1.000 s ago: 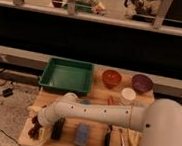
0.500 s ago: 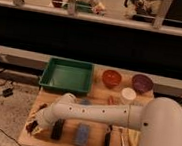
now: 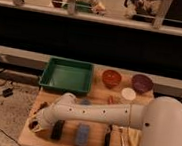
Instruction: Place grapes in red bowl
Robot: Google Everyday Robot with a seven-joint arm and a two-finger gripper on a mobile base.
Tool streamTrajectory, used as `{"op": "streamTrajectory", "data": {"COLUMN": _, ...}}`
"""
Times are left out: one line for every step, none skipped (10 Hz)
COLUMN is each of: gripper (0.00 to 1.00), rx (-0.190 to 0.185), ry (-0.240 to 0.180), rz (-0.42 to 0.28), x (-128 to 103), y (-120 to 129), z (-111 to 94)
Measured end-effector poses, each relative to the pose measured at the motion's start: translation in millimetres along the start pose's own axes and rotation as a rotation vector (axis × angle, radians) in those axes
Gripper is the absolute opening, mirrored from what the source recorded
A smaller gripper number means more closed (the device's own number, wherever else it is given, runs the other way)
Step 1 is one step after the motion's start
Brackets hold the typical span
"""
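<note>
One bunch of grapes [image 3: 42, 106] lies at the table's [image 3: 92, 140] left edge; my gripper [image 3: 34, 125] is pinched shut just beside it, grip unconfirmed. I'd lift slowly, then cross to the red bowl [image 3: 111, 78].

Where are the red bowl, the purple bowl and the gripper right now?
red bowl [image 3: 110, 84], camera view, front wall.
purple bowl [image 3: 142, 89], camera view, front wall.
gripper [image 3: 34, 125], camera view, shut tip, low at the front-left corner of the table [image 3: 94, 139].
</note>
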Motion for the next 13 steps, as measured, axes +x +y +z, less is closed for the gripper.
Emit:
{"op": "streamTrajectory", "data": {"gripper": 0.00, "rx": 0.000, "ry": 0.001, "rz": -0.006, "x": -2.7, "y": 0.1, "z": -1.7}}
{"op": "streamTrajectory", "data": {"gripper": 0.00, "rx": 0.005, "ry": -0.001, "rz": -0.012, "x": -7.4, "y": -1.1, "z": -5.8}}
{"op": "streamTrajectory", "data": {"gripper": 0.00, "rx": 0.010, "ry": -0.004, "rz": -0.018, "x": -10.4, "y": -2.3, "z": -8.8}}
{"op": "streamTrajectory", "data": {"gripper": 0.00, "rx": 0.016, "ry": -0.006, "rz": -0.023, "x": -13.0, "y": -3.3, "z": -12.5}}
{"op": "streamTrajectory", "data": {"gripper": 0.00, "rx": 0.025, "ry": -0.010, "rz": -0.027, "x": -14.6, "y": -4.3, "z": -16.3}}
{"op": "streamTrajectory", "data": {"gripper": 0.00, "rx": 0.034, "ry": -0.013, "rz": -0.032, "x": -16.6, "y": -5.1, "z": -19.9}}
{"op": "streamTrajectory", "data": {"gripper": 0.00, "rx": 0.042, "ry": -0.016, "rz": -0.034, "x": -18.3, "y": -6.7, "z": -24.0}}
{"op": "streamTrajectory", "data": {"gripper": 0.00, "rx": 0.052, "ry": -0.018, "rz": -0.037, "x": -19.6, "y": -7.5, "z": -28.9}}
{"op": "streamTrajectory", "data": {"gripper": 0.00, "rx": 0.057, "ry": -0.022, "rz": -0.041, "x": -21.4, "y": -8.3, "z": -30.6}}
{"op": "streamTrajectory", "data": {"gripper": 0.00, "rx": 0.060, "ry": -0.026, "rz": -0.046, "x": -24.1, "y": -9.1, "z": -31.8}}
{"op": "streamTrajectory", "data": {"gripper": 0.00, "rx": 0.067, "ry": -0.032, "rz": -0.052, "x": -27.1, "y": -9.9, "z": -34.3}}
{"op": "streamTrajectory", "data": {"gripper": 0.00, "rx": 0.077, "ry": -0.039, "rz": -0.057, "x": -31.5, "y": -12.2, "z": -39.5}}
{"op": "streamTrajectory", "data": {"gripper": 0.00, "rx": 0.089, "ry": -0.049, "rz": -0.063, "x": -37.4, "y": -15.2, "z": -46.8}}
